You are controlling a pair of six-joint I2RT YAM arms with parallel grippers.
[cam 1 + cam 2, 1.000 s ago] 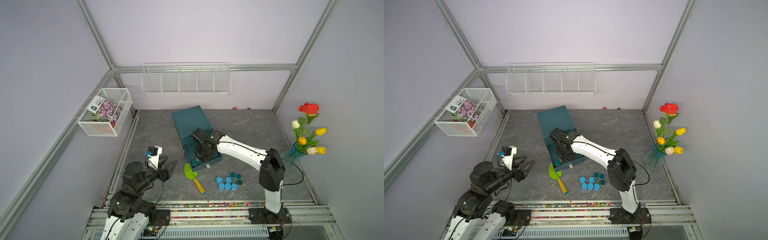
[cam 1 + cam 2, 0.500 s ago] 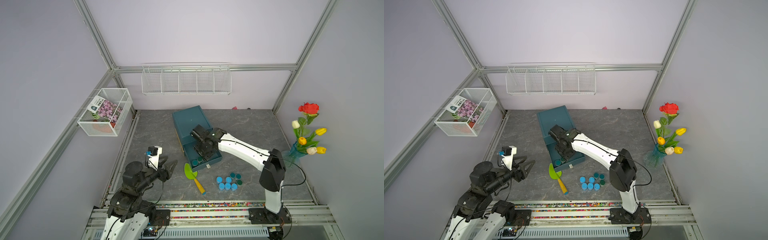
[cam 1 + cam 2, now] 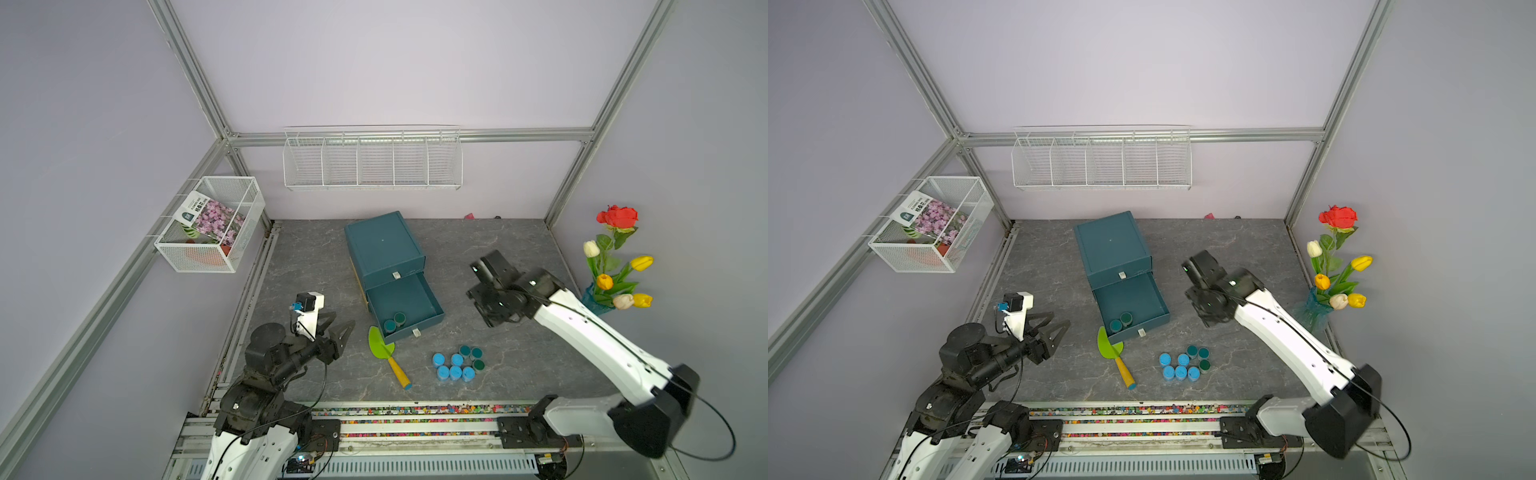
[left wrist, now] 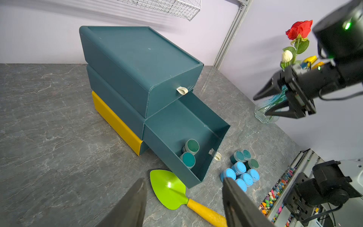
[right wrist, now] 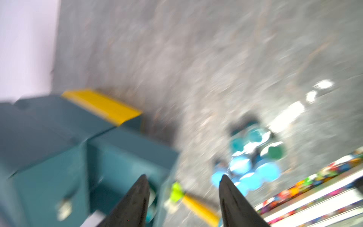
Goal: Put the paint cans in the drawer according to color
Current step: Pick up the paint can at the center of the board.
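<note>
1. Two dark teal paint cans (image 3: 395, 322) sit inside the open drawer (image 3: 409, 293), by its front corner.
2. Five light blue cans (image 3: 456, 372) and three teal cans (image 3: 476, 353) are bunched on the counter (image 3: 519, 249) nearby.
3. A green trowel (image 3: 380, 343) lies at the drawer's corner.
4. The right claw (image 4: 260, 106) hovers beside the drawer, fingers apart, empty.
5. The left claw (image 3: 345, 318) is off to the side, also apart.

Matt plastic drawer unit (image 4: 137, 59), glossy green trowel blade (image 4: 169, 188), marbled stone-look tabletop (image 4: 49, 137).
</note>
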